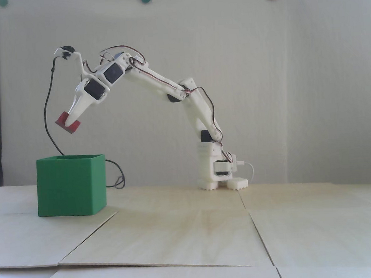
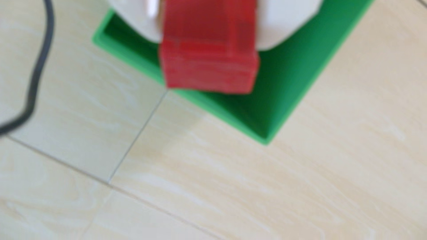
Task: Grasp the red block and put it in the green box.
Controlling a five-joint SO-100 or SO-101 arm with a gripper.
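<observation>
In the fixed view my white gripper [image 1: 68, 121] is shut on the red block [image 1: 62, 119] and holds it tilted in the air, above the open top of the green box [image 1: 71, 188] at the left of the table. In the wrist view the red block [image 2: 208, 57] sits pinched between my two white fingers [image 2: 284, 20], with my gripper [image 2: 208, 27] at the top edge. The green box [image 2: 288, 76] lies open beneath the block, its inside showing.
A black cable [image 1: 48, 101] hangs from the wrist camera down behind the box; it also shows in the wrist view [image 2: 39, 64] at the left. The arm's base [image 1: 216, 171] stands mid-table. The table is of light wooden panels with seams [image 2: 136, 138].
</observation>
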